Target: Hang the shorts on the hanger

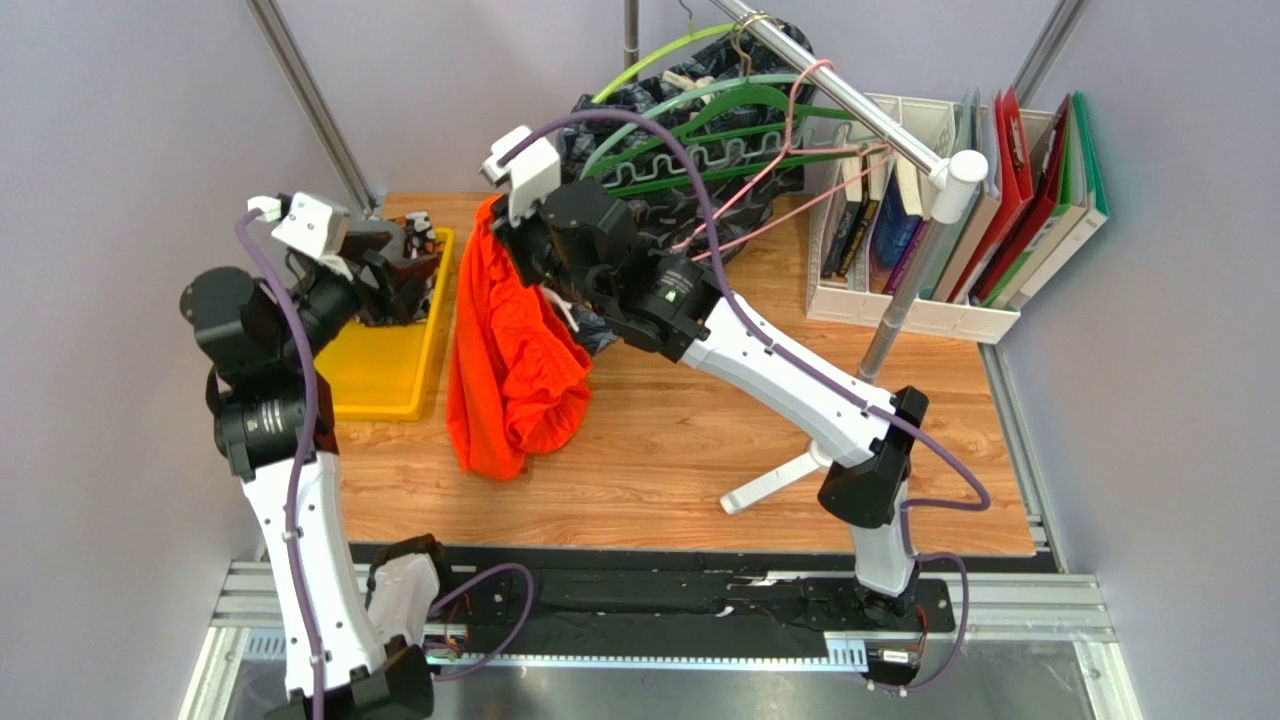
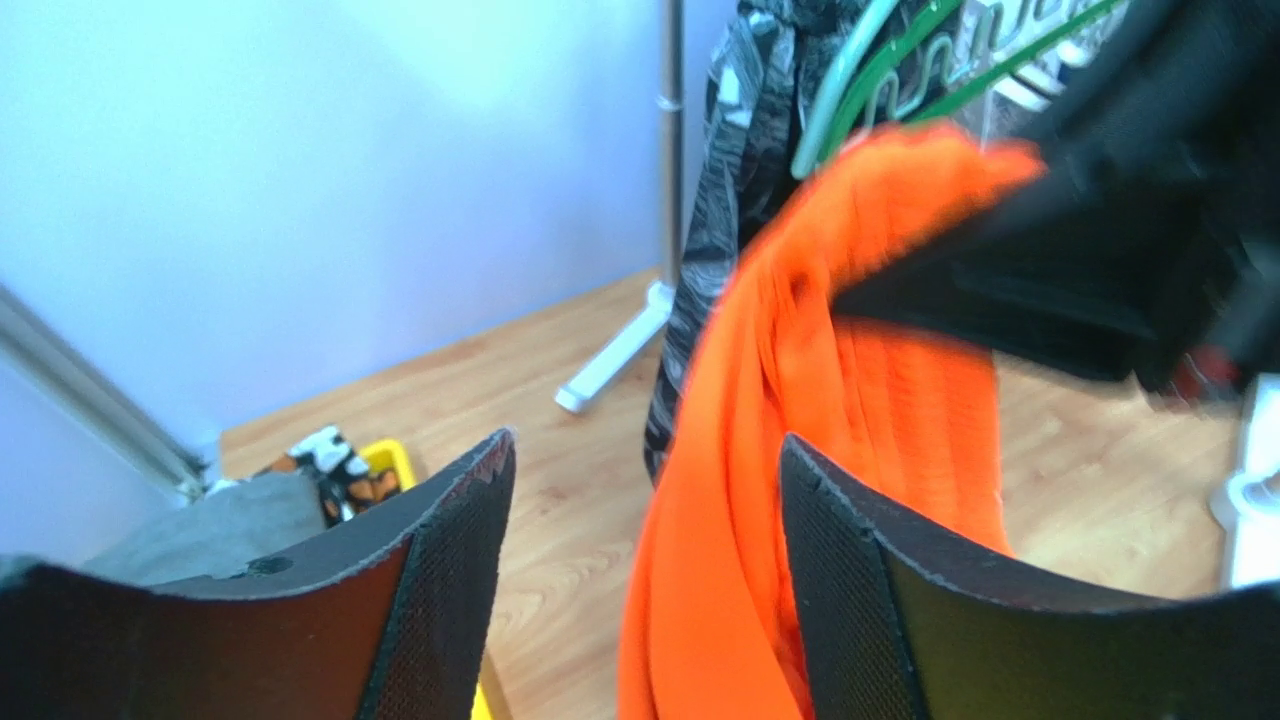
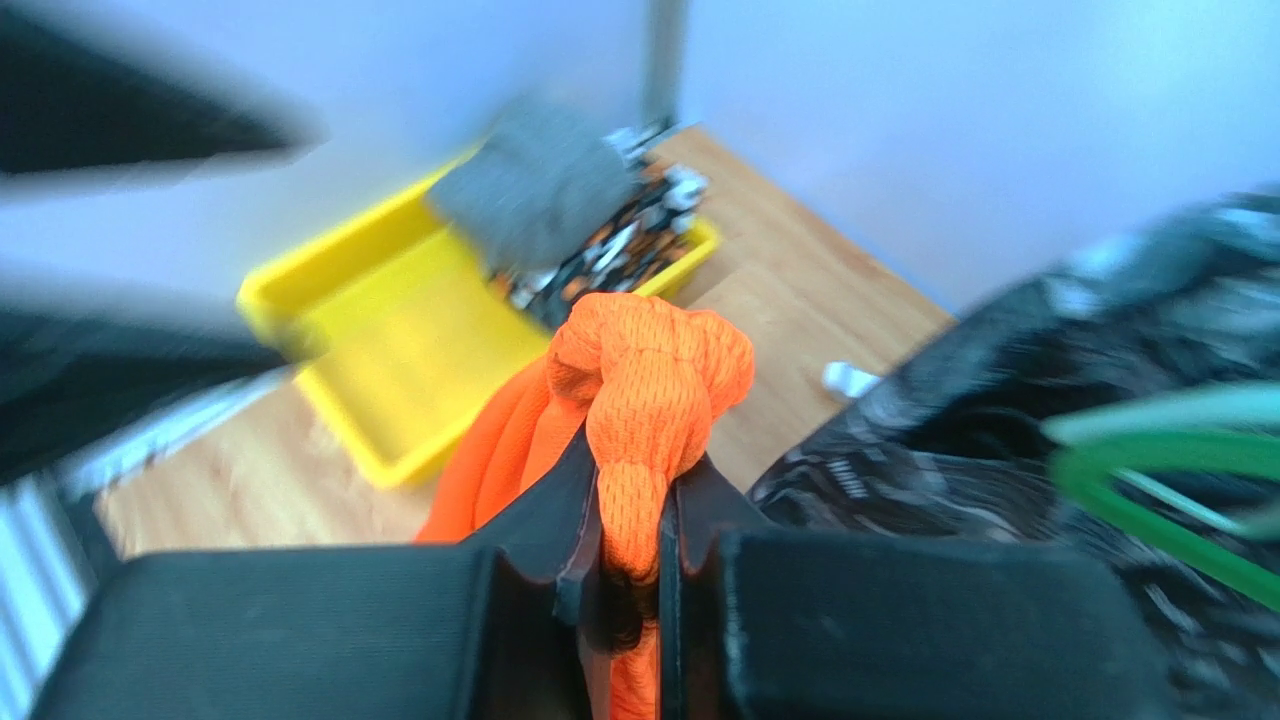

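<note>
Orange shorts [image 3: 654, 368] hang from the right hand [image 3: 628, 518], pinched between its fingers.

The right arm stretches across the wooden table [image 1: 676, 435] to the left; the shorts [image 1: 511, 360] hang from the right gripper [image 1: 504, 240], bunched at the top and drooping down onto the boards; the left gripper [image 1: 403, 278] sits just beside them, over the yellow tray [image 1: 376, 383], apart from the cloth; behind, the pink hanger [image 1: 766, 158] hangs on the metal rail [image 1: 849, 98] among the green hangers [image 1: 699, 120] and a dark patterned garment [image 1: 781, 60]; a box of folders [image 1: 992, 210] stands to the right.
</note>
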### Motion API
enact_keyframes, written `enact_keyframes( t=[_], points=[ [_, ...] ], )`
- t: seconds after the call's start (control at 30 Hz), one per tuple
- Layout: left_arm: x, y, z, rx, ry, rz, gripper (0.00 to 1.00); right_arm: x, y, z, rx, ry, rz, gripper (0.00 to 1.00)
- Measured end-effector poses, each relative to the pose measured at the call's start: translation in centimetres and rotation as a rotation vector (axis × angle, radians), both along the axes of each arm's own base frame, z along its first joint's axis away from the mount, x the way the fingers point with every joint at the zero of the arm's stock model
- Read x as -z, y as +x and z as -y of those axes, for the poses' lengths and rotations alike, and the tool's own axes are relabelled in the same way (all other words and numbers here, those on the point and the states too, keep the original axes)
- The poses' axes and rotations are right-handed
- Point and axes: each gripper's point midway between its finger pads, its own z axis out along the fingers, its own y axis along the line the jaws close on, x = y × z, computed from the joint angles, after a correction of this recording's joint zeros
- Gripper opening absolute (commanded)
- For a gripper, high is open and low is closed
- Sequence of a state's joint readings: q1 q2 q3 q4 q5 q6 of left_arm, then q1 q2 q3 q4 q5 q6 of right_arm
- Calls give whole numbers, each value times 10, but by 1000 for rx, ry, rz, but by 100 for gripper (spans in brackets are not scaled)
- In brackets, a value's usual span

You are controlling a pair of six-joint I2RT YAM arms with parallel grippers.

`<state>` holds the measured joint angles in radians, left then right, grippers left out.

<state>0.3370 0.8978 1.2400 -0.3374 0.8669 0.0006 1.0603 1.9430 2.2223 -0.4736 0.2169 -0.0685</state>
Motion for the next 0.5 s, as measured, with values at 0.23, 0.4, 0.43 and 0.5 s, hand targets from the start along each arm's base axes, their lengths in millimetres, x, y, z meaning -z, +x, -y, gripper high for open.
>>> enact_keyframes(
  t=[0.23, 0.4, 0.43, 0.5],
  points=[
    [46, -45, 17, -1, -29, -12, 80, -14, 38, 24, 308, 171, -65, 0],
    [120, -83, 58, 164, 32, -39, 82, -17, 51, 15, 412, 282, -84, 0],
    [127, -89, 65, 199, 55, -30, 81, -18, 52, 13, 421, 301, -85, 0],
    [137, -94, 76, 251, 115, 4, 82, -20, 54, 9, 436, 339, -89, 0]
  ],
)
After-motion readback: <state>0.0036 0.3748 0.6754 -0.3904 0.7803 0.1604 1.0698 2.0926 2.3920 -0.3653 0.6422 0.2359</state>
